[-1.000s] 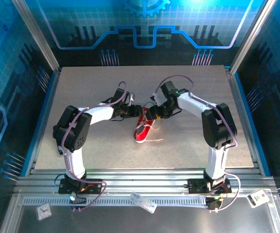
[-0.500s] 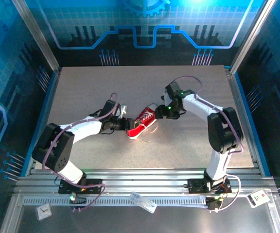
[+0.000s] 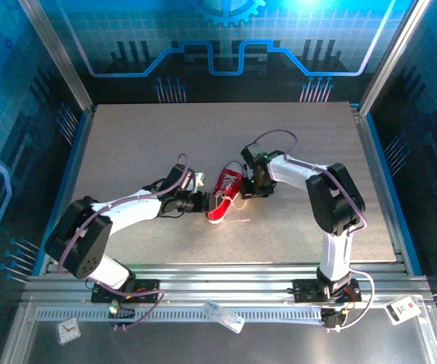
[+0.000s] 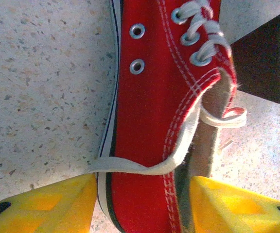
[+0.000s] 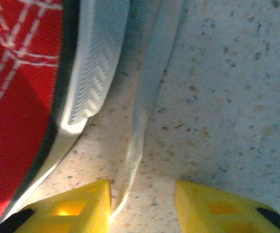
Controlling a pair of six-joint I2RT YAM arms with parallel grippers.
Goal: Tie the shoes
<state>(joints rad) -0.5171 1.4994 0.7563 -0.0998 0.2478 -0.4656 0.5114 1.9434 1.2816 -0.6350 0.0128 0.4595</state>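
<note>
Sneaker (image 4: 149, 97) steeper than before, heel under left gripper's (image 4: 142, 182) open fingers (right gripper (image 5: 142, 189) spread astride lace (image 5: 145, 87))

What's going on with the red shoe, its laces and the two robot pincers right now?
Small red canvas sneaker with white rubber sole: untied, resting on the speckled table.
Long white laces: loose, one strand lying flat on the table.
Left pincer: part open over the sneaker's heel end, not gripping it.
Right pincer: open, fingers either side of the flat strand, not pinching it yet.
</note>
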